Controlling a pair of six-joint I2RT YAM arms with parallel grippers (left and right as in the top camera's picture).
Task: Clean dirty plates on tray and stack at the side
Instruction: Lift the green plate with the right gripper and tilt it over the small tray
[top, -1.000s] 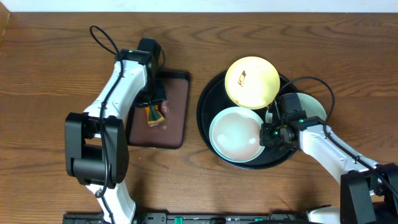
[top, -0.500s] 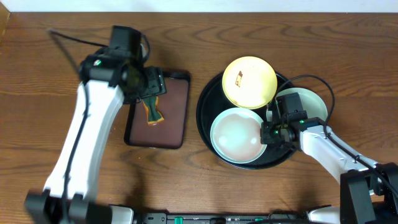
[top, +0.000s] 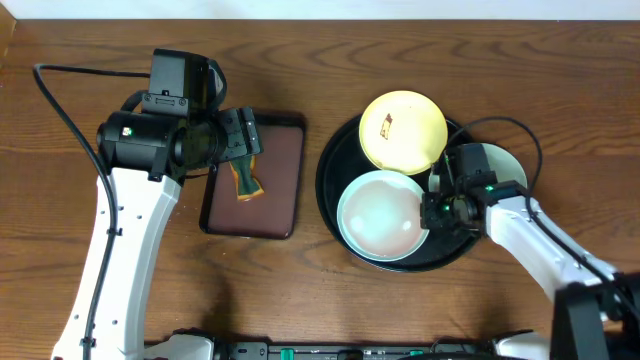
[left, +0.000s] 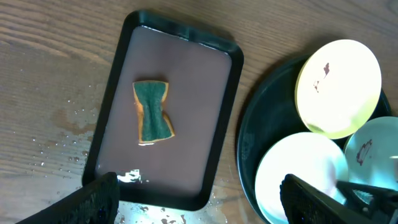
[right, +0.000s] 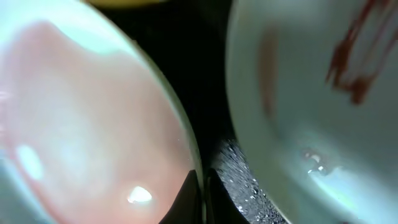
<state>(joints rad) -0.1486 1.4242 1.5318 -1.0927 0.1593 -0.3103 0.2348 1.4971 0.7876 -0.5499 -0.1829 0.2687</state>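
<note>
Three plates, all on the round black tray (top: 330, 190) at the right of the wooden table (top: 80, 60). The yellow plate (top: 403, 130) lies at the far side, overlapping the tray's rim, with a small dark smear (top: 388, 124) left of its centre. The pale front plate (top: 378, 215) sits just beside it on the near side and has pinkish liquid in it. The third plate (top: 505, 165) lies at the tray's right edge, partly under my right arm; the right wrist view shows a red-brown smear (right: 351, 56) on it. I cannot tell for certain which of these two is blue and which is green.

My right gripper (right: 200, 196) is closed, holding the front plate, its tips pinching the plate's rim.

My left gripper (top: 250, 140) is spread wide and empty, above the far left part of the rectangular dark tray (left: 217, 87). A green-and-orange sponge (left: 152, 112) lies on that tray.
</note>
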